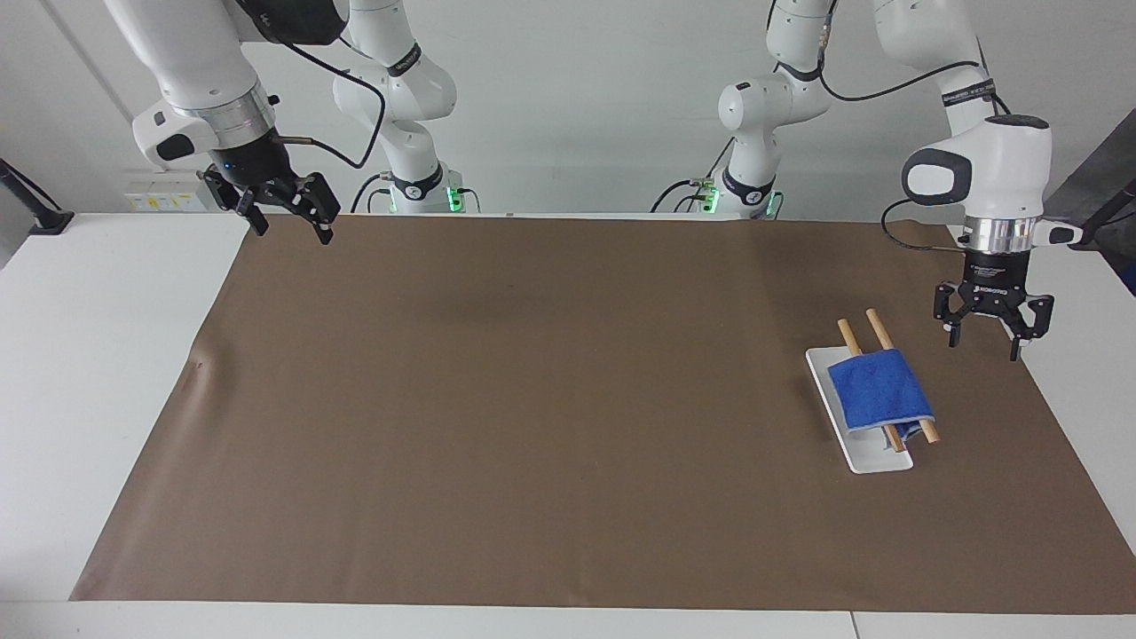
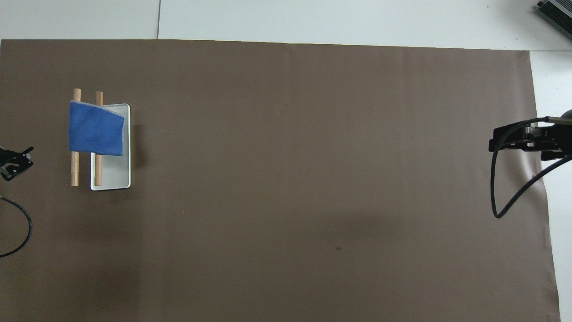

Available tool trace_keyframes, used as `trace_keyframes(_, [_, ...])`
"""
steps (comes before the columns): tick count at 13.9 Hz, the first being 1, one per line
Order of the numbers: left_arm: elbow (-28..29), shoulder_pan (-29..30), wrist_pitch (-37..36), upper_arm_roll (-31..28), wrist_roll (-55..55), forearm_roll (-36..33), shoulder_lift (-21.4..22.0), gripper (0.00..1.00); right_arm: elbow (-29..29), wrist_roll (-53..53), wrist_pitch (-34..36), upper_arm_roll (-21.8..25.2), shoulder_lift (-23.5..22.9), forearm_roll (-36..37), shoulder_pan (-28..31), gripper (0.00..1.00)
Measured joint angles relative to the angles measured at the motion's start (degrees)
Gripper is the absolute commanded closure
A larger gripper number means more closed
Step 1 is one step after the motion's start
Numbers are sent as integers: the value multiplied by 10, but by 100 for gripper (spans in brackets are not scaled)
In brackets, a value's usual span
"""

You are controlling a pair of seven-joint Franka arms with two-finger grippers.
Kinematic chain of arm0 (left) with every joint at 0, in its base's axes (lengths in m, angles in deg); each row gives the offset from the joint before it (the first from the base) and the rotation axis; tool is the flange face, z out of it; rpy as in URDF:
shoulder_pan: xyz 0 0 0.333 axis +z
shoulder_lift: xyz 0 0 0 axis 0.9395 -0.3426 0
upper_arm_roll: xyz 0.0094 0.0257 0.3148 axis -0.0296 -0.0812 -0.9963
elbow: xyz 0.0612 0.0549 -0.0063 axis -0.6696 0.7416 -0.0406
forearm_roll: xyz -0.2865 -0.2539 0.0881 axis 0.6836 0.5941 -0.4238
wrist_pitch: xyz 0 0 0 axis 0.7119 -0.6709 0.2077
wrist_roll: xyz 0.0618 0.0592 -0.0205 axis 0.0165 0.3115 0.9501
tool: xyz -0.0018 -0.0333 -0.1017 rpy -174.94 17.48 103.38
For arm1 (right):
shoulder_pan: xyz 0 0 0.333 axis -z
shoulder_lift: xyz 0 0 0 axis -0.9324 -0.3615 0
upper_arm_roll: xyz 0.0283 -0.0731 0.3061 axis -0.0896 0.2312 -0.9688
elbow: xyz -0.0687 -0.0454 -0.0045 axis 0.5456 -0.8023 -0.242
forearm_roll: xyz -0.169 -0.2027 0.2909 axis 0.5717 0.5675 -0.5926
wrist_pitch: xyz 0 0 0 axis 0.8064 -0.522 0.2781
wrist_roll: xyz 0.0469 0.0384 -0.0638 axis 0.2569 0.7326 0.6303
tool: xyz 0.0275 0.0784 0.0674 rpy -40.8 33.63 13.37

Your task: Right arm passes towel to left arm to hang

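Observation:
The blue towel (image 1: 879, 390) hangs draped over two wooden rods (image 1: 863, 326) on a white base (image 1: 865, 457), at the left arm's end of the brown mat; it also shows in the overhead view (image 2: 96, 133). My left gripper (image 1: 987, 337) is open and empty, raised beside the rack, apart from the towel; only its tip shows in the overhead view (image 2: 11, 161). My right gripper (image 1: 288, 217) is open and empty, held up over the mat's corner at the right arm's end; it also shows in the overhead view (image 2: 518, 142).
The brown mat (image 1: 550, 408) covers most of the white table (image 1: 98, 355). A black cable loops from the right wrist (image 2: 505, 197). A dark bracket stands at the table's edge at the right arm's end (image 1: 35, 213).

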State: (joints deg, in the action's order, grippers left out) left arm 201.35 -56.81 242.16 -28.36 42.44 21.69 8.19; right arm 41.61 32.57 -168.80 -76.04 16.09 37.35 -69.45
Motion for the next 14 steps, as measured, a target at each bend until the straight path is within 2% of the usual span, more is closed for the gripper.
trace_keyframes(4, [-40, -25, -95, 10, -94, 0, 16, 0, 8, -19, 0, 1, 1, 0, 2, 0])
trace_keyframes(9, [-86, -119, -232, 15, -225, 0, 27, 0, 11, -17, 0, 1, 1, 0, 2, 0])
trace_keyframes(14, [-107, -192, -297, 16, -389, 0, 36, 0, 12, 1, 0, 1, 2, 0, 2, 0])
